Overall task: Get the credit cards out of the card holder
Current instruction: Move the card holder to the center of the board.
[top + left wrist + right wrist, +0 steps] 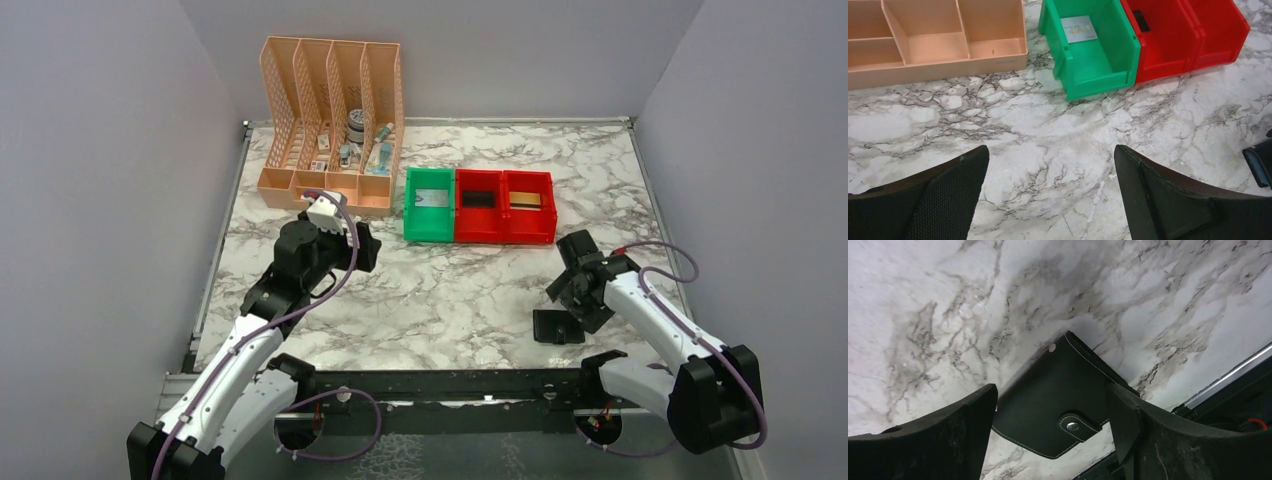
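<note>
The card holder (1048, 405) is lying flat and snapped shut on the marble table (948, 315), right at its near edge, in front of the right arm. It is looking like a light, thin, soft leather fold with stitched edges: it is likely to flex and slide on the smooth stone rather than resist, so a pinch across its two long edges or on the folded spine seems safest. The snap tab (1073, 425) is sitting closed over the near edge, and it probably needs popping first. Because the fold is closed, it is hiding whether any cards are inside. Any cards there would be stiff, slick and thin, best taken by an exposed edge.

The right gripper (1052, 395) is hanging over the holder with its jaws spread wide, one finger at each side. Whether the pads are touching the leather I cannot tell, and nothing is looking clamped.

Further off, a pale card (1079, 29) is lying in the green bin (1100, 82) and a gold card (525, 200) in the far red bin (528, 228), so part of the job is probably done. The left gripper (1051, 150) is hovering over bare marble near the bins, jaws fully apart and holding nothing.
</note>
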Robot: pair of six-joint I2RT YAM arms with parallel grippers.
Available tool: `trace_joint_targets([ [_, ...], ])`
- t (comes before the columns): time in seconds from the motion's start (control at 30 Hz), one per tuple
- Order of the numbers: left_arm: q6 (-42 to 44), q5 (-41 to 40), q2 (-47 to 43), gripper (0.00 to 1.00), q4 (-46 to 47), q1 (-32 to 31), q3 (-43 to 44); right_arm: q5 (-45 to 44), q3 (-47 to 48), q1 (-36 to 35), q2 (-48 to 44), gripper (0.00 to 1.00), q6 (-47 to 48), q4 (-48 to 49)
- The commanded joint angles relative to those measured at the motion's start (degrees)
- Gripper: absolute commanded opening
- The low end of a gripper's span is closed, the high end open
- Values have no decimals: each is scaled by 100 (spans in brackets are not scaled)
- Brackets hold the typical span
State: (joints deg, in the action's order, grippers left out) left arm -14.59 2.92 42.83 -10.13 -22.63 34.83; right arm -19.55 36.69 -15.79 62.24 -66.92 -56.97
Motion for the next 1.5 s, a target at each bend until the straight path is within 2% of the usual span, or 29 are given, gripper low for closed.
trace_joint_targets([
  [0.0, 173, -134, 164, 99, -169, -4, 160, 368, -193, 6, 8, 77, -135, 72],
  [0.13, 152, -131, 241, 99, -253, -5, 182, 974, -473, 6, 124, 73, 421, 765],
  [0.33, 87, -162, 166, 99, -221, -7, 153, 3157, -814, -38, 508, 64, 1954, 2882],
  [0.43, 88, -164, 158, 99, -204, -5, 139, 3864, -821, -212, 680, 63, 2366, 3714],
  [0.63, 106, -223, 79, 99, -246, -11, 135, 4737, 9, -716, 1419, 63, 2978, 4230],
  [0.7, 114, -229, 32, 99, -215, -5, 105, 4399, 365, -1066, 1440, 63, 3107, 4033],
  [0.8, 123, -214, 46, 99, -217, -10, 102, 3065, 792, -1314, 1286, 68, 3029, 3049],
  [0.97, 115, -136, 115, 99, -219, -5, 116, 1652, 580, -1321, 523, 80, 2845, 2173],
  [1.07, 110, -57, 213, 99, -233, -4, 148, 1782, 203, -1321, 86, 81, 2911, 2515],
  [1.2, 23, 200, 431, 99, -360, 4, 294, 2801, -161, -1320, 40, 76, 2927, 3427],
  [1.37, -58, 230, 761, 99, -581, 8, 453, 4001, -104, -1344, 840, 68, 2668, 4442],
  [1.47, -222, -240, 862, 99, -931, 44, 726, 3703, 253, -1533, 1392, 67, 2657, 4332],
])
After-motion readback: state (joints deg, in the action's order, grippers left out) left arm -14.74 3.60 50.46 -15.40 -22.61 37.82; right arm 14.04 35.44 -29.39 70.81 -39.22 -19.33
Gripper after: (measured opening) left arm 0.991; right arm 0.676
